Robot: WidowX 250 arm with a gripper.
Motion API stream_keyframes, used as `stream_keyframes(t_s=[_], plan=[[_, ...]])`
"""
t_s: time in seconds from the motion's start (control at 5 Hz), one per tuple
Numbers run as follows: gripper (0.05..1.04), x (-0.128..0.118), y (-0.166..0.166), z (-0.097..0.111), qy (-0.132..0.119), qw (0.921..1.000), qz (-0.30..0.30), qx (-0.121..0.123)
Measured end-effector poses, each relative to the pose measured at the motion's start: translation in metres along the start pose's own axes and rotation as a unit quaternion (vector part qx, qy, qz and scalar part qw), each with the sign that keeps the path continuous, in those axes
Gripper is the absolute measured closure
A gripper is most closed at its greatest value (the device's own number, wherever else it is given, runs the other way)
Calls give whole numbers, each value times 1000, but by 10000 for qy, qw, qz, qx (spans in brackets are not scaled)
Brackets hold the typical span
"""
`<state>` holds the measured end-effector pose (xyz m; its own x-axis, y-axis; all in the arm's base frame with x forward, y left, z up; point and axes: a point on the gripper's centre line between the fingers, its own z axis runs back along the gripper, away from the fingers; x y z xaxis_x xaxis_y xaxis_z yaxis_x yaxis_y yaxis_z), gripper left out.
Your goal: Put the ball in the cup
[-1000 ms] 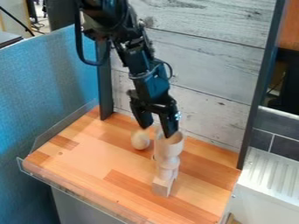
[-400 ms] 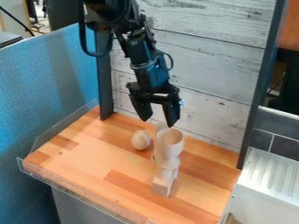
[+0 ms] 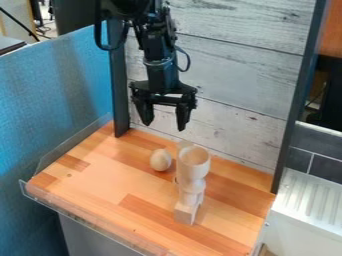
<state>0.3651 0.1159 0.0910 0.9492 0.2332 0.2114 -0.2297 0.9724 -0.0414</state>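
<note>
Black gripper [image 3: 164, 125] is hanging higher and farther from the wooden cup [image 3: 194, 159] than before, its fingers spreading wide, holding nothing, pale ball [image 3: 160, 160] resting just beside the cup, open air separating gripper and cup, clear edging [image 3: 73, 145] running beyond the ball.

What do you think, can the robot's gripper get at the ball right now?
Probably yes: the gripper hangs open and empty, with nothing seen covering the ball, though the cup stands close beside it.
</note>
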Motion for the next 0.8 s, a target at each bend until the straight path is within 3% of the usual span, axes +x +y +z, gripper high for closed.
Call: stream_keyframes(t_s=[0.2,0.4,0.6,0.8], plan=[[83,10,15,-1,-24,9972,719,202],[83,16,34,-6,-48,9885,1500,208],[83,21,40,-20,-35,9837,1789,156],[83,26,52,-51,39,9841,1766,198]])
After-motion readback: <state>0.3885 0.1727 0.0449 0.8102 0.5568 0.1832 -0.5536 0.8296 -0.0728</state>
